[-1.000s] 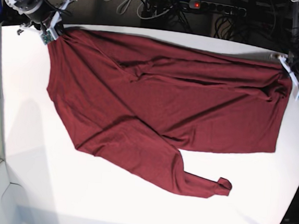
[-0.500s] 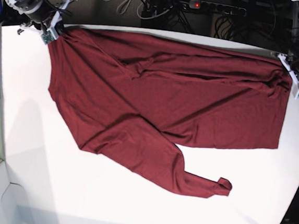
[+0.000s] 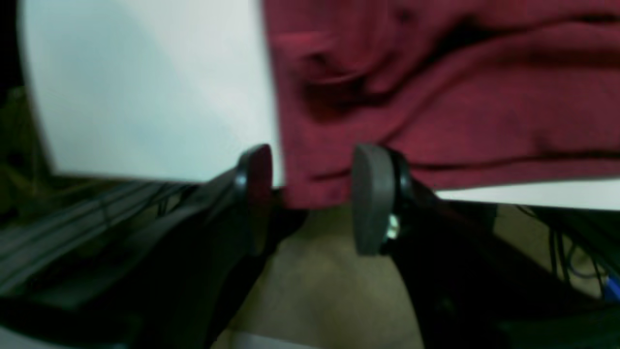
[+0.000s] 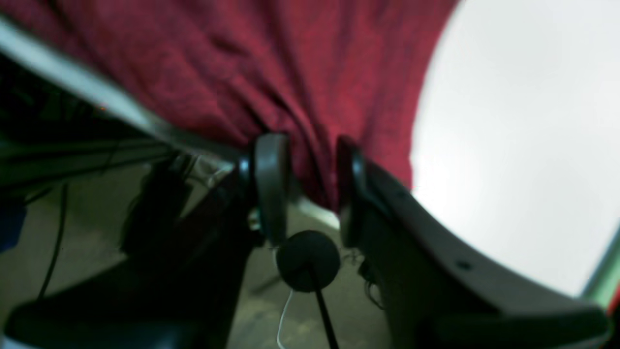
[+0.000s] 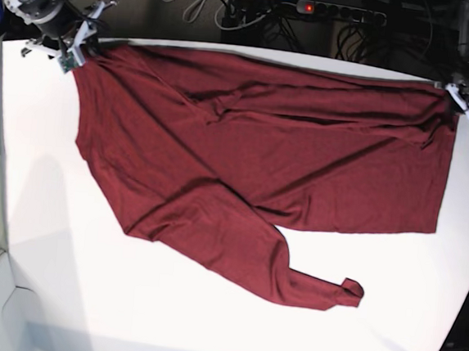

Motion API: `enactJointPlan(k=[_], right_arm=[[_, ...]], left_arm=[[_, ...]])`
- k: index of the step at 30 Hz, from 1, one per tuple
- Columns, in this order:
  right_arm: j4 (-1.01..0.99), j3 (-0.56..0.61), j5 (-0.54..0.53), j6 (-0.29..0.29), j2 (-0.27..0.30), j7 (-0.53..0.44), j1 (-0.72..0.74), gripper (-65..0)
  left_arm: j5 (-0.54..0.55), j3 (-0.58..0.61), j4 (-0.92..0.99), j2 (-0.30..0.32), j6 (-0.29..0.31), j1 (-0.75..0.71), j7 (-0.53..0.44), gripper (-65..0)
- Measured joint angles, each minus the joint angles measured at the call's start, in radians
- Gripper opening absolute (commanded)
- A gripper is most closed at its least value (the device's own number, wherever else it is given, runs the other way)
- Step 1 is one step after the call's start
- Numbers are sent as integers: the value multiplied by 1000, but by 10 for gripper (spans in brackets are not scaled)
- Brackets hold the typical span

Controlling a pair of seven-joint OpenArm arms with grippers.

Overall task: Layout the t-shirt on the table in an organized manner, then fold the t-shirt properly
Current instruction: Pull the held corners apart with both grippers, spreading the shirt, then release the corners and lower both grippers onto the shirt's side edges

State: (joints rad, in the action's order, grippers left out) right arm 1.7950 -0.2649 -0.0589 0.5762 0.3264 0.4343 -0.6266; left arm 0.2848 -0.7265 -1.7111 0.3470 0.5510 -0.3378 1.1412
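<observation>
Cloth lies spread ahead of both my tools: the t-shirt [image 5: 260, 161] rests on the table [image 5: 164, 317], stretched along the far edge between my two grippers, with one sleeve trailing away toward the near side. My left gripper [image 3: 310, 194] stands with its jaws parted to a moderate gap; a corner of the maroon fabric sits between the pads at the table's edge, but neither pad presses it, so I judge it released and not held. My right gripper [image 4: 302, 184] shows the same condition: jaws apart, a bunched fold of the garment hanging between them where it drapes over the rim, with the cloth reaching up to the right-hand finger. Both corners lie at the far rim, apparently because the cloth was stretched between my tools to flatten the body. Wrinkles run across the middle, and the lower part lies skewed, so I judge the layout step unfinished and folding not yet begun.
</observation>
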Motion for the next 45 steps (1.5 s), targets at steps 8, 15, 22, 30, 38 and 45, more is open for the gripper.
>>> enactJointPlan(k=[8, 15, 22, 30, 38, 45], right_arm=[[44, -49, 2, 0, -31, 5, 3, -260], [54, -135, 6, 2, -87, 8, 47, -211], [48, -179, 5, 3, -121, 10, 171, -210], [39, -81, 0, 13, -122, 132, 389, -210], [-228, -13, 4, 6, -116, 240, 725, -210], [-504, 76, 10, 2, -102, 238, 894, -210]], left_arm=[[-4, -84, -6, -4, 2, 36, 14, -224], [-5, -84, -38, -2, 4, 154, 11, -169], [-6, -84, 72, -3, 0, 346, 5, -169], [-118, -78, 375, -4, -7, 531, -229, -165], [-225, 95, 640, -11, 0, 639, -449, -165], [-266, 109, 860, 0, -8, 748, -550, -165]])
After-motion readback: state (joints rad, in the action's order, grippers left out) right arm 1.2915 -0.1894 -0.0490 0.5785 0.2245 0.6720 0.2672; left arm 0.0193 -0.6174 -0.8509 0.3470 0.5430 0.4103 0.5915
